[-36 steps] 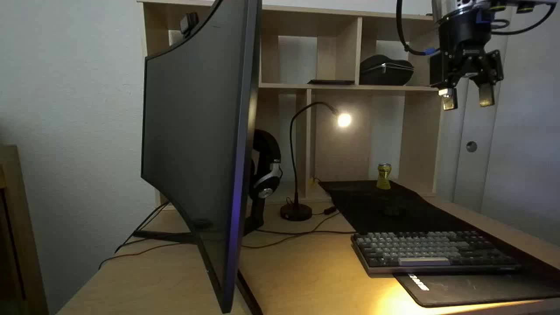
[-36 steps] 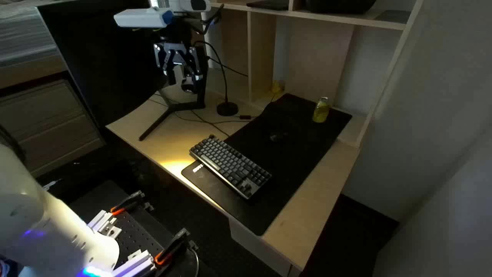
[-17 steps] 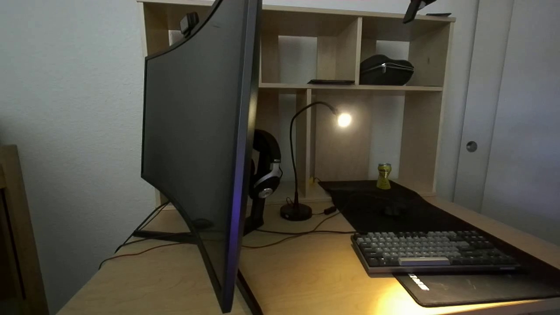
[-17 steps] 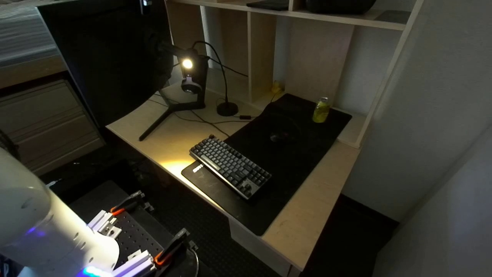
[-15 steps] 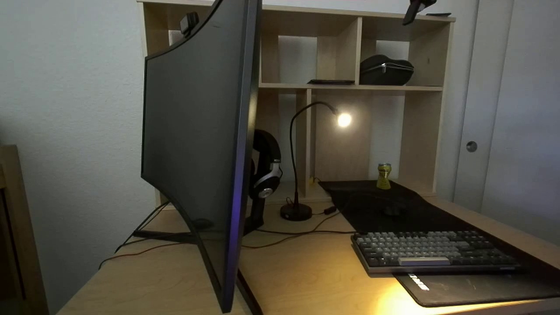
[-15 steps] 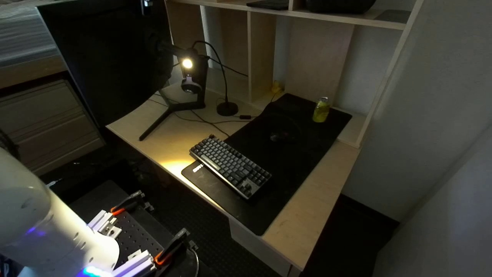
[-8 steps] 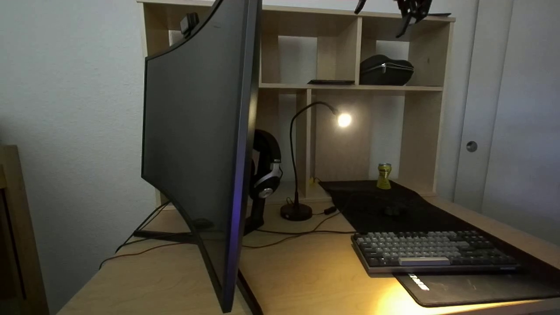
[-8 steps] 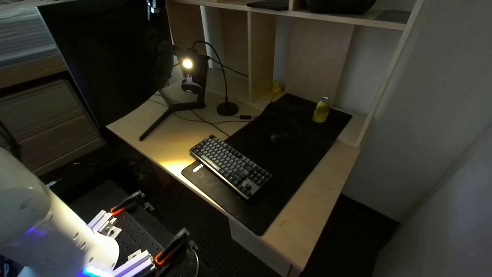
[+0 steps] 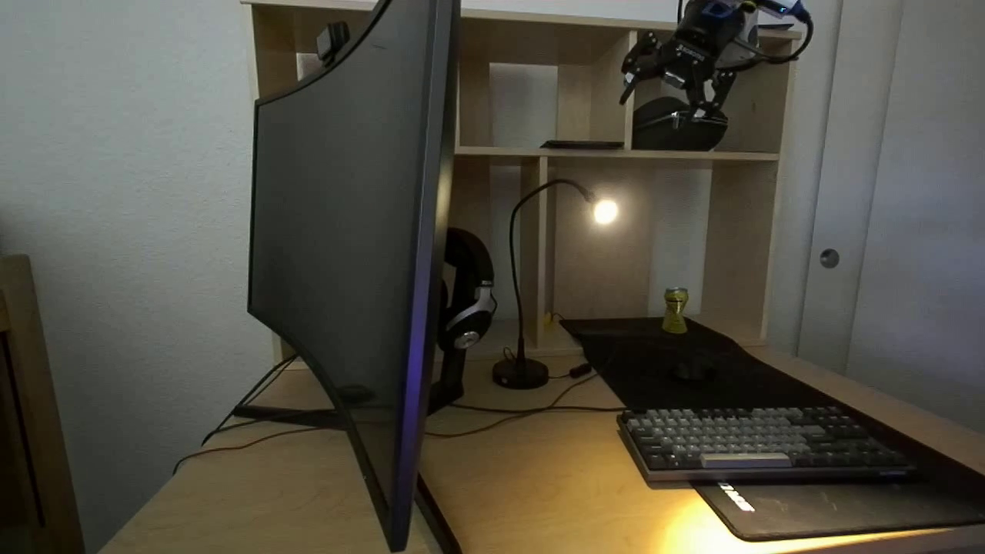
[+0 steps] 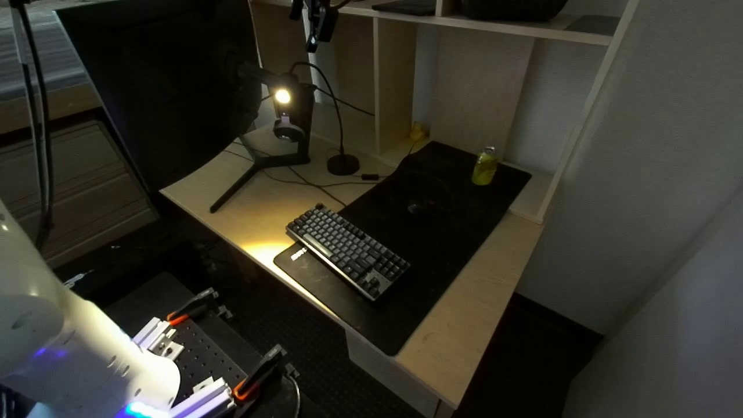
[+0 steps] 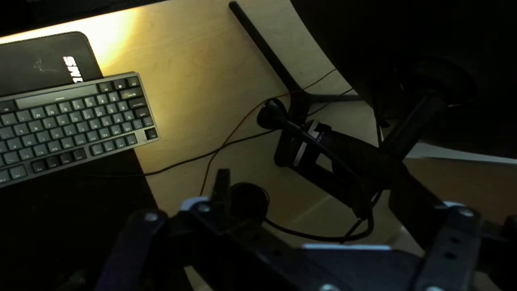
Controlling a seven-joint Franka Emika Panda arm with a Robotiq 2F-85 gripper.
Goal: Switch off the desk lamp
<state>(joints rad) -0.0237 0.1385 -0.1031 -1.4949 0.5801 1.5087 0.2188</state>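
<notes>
Upper right, I'm hovering, pincer spread, seemingly lining up; reaching the lit desk lamp is requiring descent.

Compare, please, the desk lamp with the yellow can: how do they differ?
The desk lamp is lit; the yellow can gives no light. The lamp is slim, dark and arched; the can is much shorter. The lamp stands directly on the wooden desk, the can on the black mat. Both stand upright.
</notes>
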